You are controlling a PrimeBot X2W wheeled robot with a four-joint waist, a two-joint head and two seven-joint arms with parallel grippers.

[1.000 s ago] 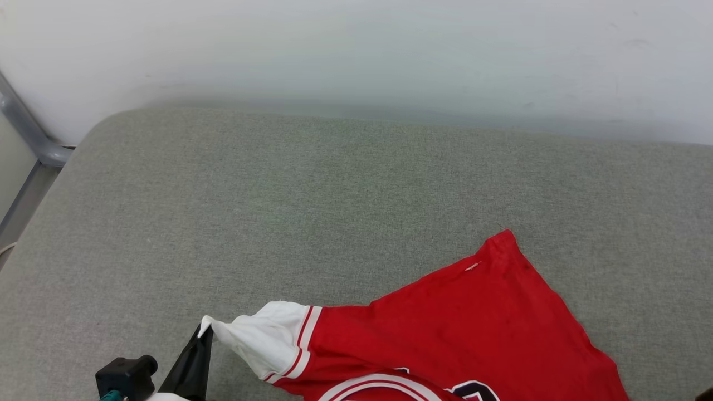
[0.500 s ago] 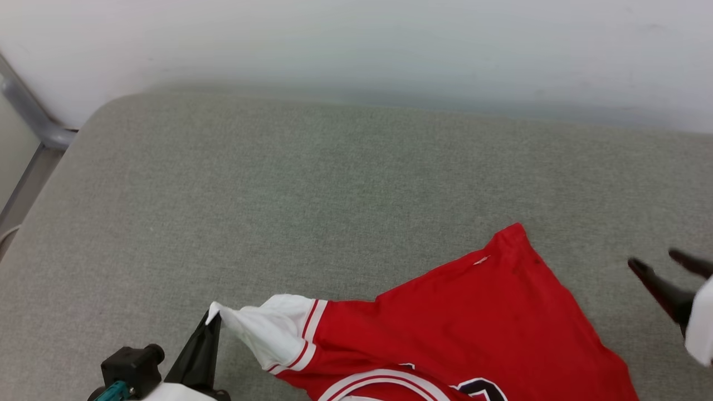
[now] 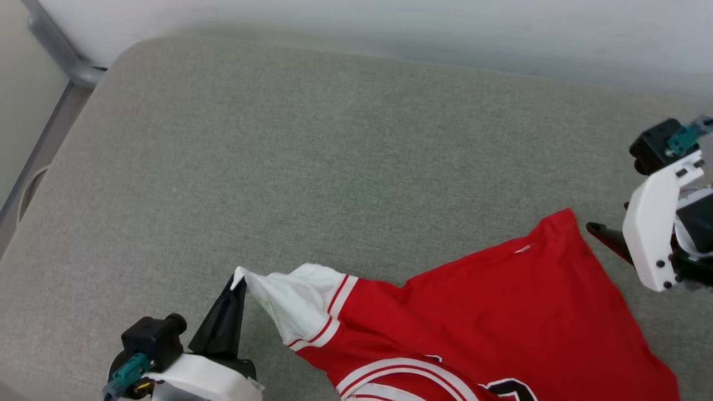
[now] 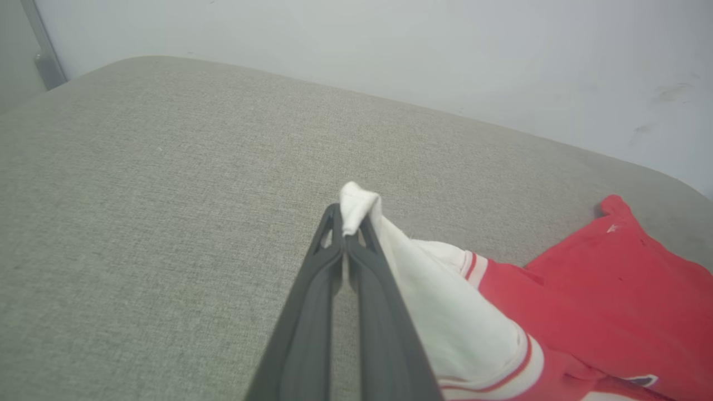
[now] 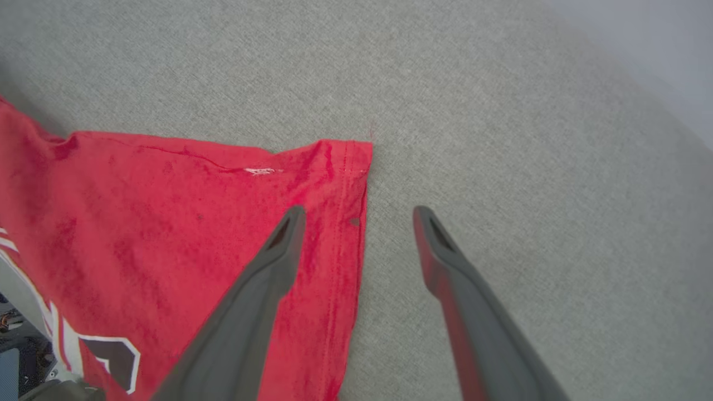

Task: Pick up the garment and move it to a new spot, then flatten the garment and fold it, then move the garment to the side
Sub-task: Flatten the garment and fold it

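**Red jersey pinched by a sleeve on a grey cushion**

Bright red sports jersey with white sleeves and striped trim point(image 3: 501, 312) point(image 4: 613, 289) point(image 5: 167, 223) lies along the near edge of the grey woven cushion point(image 3: 334, 139), mostly right of the middle. One red hem corner points toward the far edge. By the near edge, left of the middle, the left gripper point(image 3: 238, 278) point(image 4: 348, 223) has its jaws pressed together on the white sleeve's tip, which is pulled to a taut point. Near the right edge, the right gripper point(image 5: 359, 214) has its jaws spread wide, holding nothing. One dark finger point(image 5: 267, 267) hangs over the hem corner, the other over bare cushion just beside it.
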